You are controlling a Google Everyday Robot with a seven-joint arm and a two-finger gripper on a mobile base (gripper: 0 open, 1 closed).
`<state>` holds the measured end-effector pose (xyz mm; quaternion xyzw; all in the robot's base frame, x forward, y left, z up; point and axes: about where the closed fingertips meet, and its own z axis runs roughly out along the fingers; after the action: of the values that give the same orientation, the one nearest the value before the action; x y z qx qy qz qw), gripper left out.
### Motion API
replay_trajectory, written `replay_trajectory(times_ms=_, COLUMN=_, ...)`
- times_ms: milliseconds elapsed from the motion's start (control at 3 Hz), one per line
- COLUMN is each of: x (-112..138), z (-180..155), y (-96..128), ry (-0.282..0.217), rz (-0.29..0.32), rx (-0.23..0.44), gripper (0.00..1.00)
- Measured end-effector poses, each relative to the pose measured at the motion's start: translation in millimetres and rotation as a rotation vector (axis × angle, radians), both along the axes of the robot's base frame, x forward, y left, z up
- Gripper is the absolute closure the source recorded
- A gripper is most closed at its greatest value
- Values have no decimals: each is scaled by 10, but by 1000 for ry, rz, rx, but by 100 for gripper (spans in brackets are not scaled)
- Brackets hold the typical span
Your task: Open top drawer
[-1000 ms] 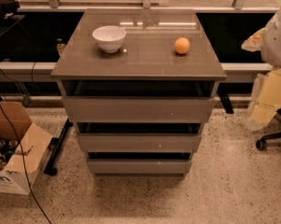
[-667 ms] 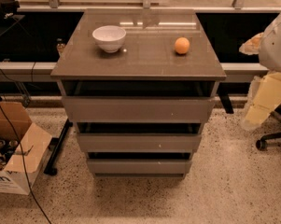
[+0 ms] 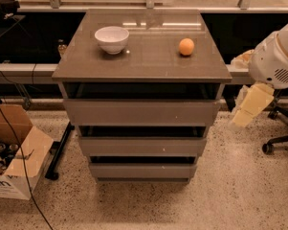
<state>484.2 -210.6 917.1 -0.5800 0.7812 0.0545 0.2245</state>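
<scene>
Rightward, off the right edge of the counter (image 3: 148, 56), the claw (image 3: 251, 107) hangs clear of the top drawer (image 3: 141, 112); it is fully open.

Warm, fairly dim light from overhead. Pale glare streaks the cabinet top (image 3: 148, 56) toward 12 o'clock. The bowl (image 3: 112, 39) and orange (image 3: 186, 47) cast short shadows. The recess above the top drawer (image 3: 141, 111) is black. The gripper (image 3: 244, 113), at 3 o'clock, is brightly lit.

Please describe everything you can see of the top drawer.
The top drawer is a flat, handleless grey-taupe front, the widest of three, matte and plain. It sits level just under the cabinet top, with a dark gap above it, so it looks pulled out a little. Nothing touches it; the gripper hangs off to its right, apart.
</scene>
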Motion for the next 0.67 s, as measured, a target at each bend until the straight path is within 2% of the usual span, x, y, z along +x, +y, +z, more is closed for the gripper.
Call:
replay_trajectory(times_ms=333, x=18, z=-37, y=9, ry=7, rz=-5, rx=0, gripper=0)
replay_trajectory(times_ms=667, x=36, z=-149, y=-11, ry=38, rz=-72, rx=-75, gripper=0)
